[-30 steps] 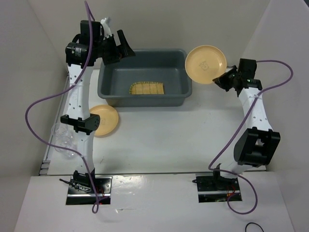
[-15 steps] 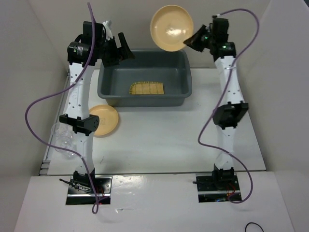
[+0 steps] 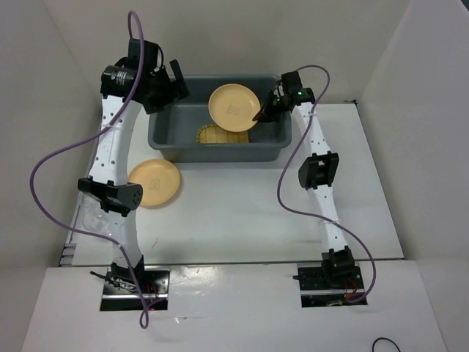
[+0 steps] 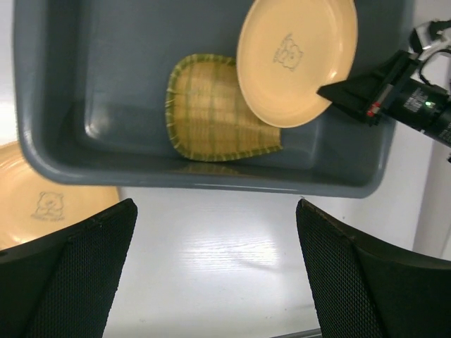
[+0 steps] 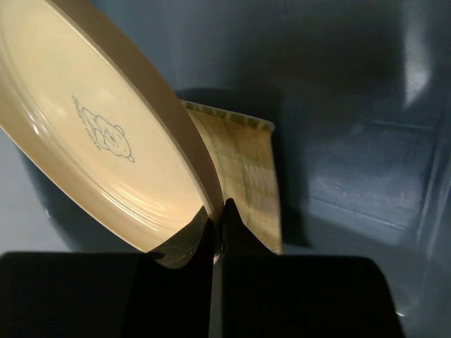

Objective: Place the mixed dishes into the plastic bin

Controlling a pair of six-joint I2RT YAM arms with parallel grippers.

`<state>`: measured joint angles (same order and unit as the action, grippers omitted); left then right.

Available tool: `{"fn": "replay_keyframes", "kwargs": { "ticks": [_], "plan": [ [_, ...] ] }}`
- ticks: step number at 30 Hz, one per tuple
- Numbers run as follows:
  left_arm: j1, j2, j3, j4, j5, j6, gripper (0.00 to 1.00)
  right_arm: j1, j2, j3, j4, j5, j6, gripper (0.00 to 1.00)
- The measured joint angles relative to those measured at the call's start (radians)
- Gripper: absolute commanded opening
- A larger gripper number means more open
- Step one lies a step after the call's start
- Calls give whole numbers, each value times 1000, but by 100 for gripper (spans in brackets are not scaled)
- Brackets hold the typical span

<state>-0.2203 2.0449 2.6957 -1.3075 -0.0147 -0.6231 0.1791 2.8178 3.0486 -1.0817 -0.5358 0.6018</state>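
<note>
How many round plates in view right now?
2. One plate, gripped by the right gripper, hangs over the bin above the slatted tray. The other plate lies on the table by the bin's near-left corner.

**Bin's right half is blocked, its left end is open**

You have room over the left end of the plastic bin point(image 3: 163, 136), where the floor is bare. The slatted tray point(image 3: 220, 136) covers the middle of the floor. The tilted plate point(image 3: 233, 108) hangs above it, pinched in the right gripper point(image 5: 217, 225), which reaches over the right wall. Your left gripper point(image 4: 215, 205), jaws wide, hangs above the bin's left end. On the table point(image 3: 242, 205), the second plate point(image 3: 155, 182) lies near the bin's front-left corner, beside the left arm.
</note>
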Motion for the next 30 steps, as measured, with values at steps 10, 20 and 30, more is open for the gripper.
{"fn": "replay_keyframes", "kwargs": {
  "ticks": [10, 20, 30],
  "plan": [
    [23, -106, -235, 2, -100, -64, 100, 33, 19, 44, -83, -8, -80, 2],
    [144, -391, -898, 208, -12, -174, 96, 78, 84, 44, -200, 45, -123, 12],
    [323, -597, -1213, 390, 144, -187, 100, 70, 85, 26, -206, 56, -120, 73]
  ]
}}
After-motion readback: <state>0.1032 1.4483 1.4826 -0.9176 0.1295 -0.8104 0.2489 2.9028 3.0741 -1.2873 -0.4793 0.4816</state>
